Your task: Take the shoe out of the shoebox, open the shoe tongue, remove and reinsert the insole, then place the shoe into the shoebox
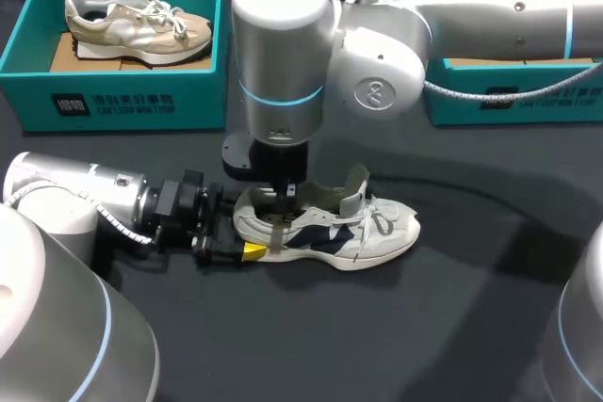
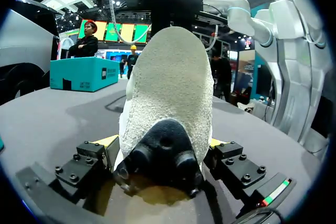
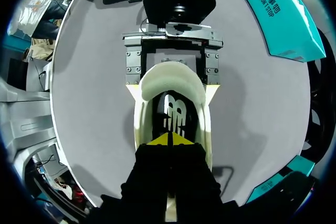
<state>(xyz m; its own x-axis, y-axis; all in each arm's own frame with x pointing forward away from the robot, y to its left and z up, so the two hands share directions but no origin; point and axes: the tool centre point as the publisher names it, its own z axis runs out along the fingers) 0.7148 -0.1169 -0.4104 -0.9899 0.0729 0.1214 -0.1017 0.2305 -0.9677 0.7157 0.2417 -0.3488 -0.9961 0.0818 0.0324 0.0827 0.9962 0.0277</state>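
Note:
A white, grey and navy shoe (image 1: 330, 231) stands upright on the dark table (image 1: 452, 327), toe to the right. Its tongue (image 1: 353, 195) is pulled up. My left gripper (image 1: 247, 235) comes in low from the left and clasps the heel (image 2: 168, 93), one yellow fingertip (image 2: 107, 141) against each side. From above, my right gripper (image 3: 170, 140) reaches into the shoe's mouth, its yellow tips pressed together. They hang above the black insole (image 3: 176, 114) inside the shoe. In the head view the right fingertips are hidden inside the shoe.
A teal shoebox (image 1: 113, 101) at the back left holds a beige shoe (image 1: 137, 24). A second teal shoebox (image 1: 513, 101) stands at the back right, partly behind my right arm (image 1: 471, 7). Bare table lies in front of the shoe.

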